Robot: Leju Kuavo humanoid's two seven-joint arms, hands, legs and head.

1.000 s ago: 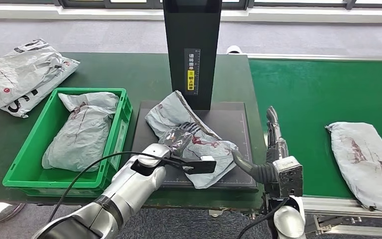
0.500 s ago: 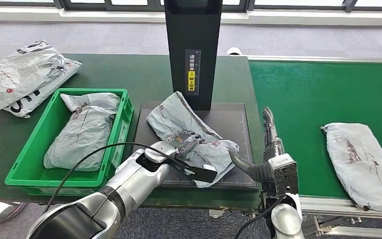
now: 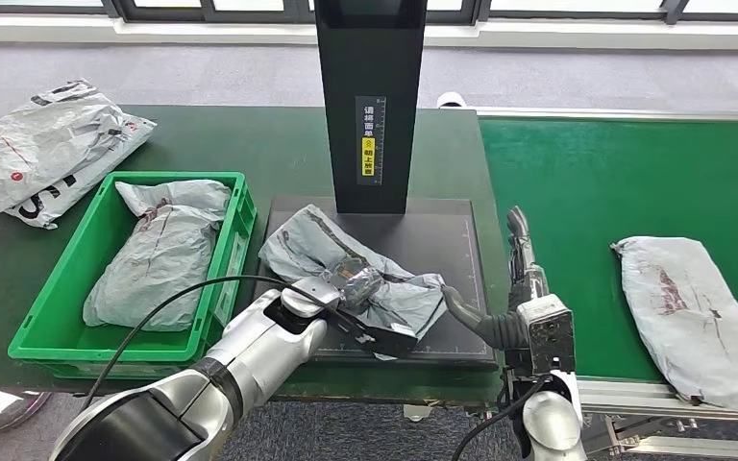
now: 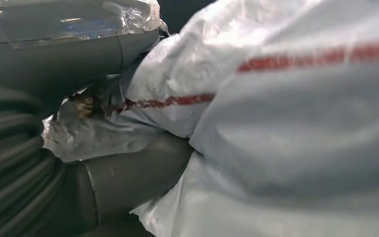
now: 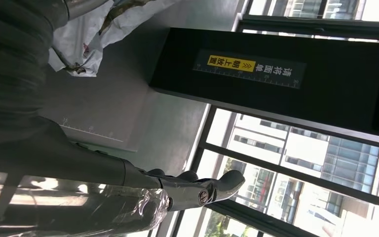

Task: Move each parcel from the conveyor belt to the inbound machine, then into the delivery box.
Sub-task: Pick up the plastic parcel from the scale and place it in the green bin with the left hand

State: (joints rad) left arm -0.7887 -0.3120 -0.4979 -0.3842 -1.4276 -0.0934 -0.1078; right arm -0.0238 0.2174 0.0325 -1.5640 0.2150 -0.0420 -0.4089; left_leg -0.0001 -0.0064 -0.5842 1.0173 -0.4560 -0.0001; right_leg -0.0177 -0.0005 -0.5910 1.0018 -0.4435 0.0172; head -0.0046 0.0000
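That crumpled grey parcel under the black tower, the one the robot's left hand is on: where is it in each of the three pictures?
Head view: the grey parcel lies on the dark plate, centre, gripped by the left hand.
Left wrist view: it covers most of the frame, red stripe across it.
Right wrist view: a crumpled corner at the upper left.
Shared landmark: the black tower's yellow label.

parcel [image 3: 346, 264] on scanner plate [image 3: 452, 240], crate [image 3: 77, 279] left.

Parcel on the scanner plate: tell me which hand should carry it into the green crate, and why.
Left. The left hand already grips the parcel on the scanner plate, and the green crate lies on its side. The right hand holds nothing, beside the conveyor belt.
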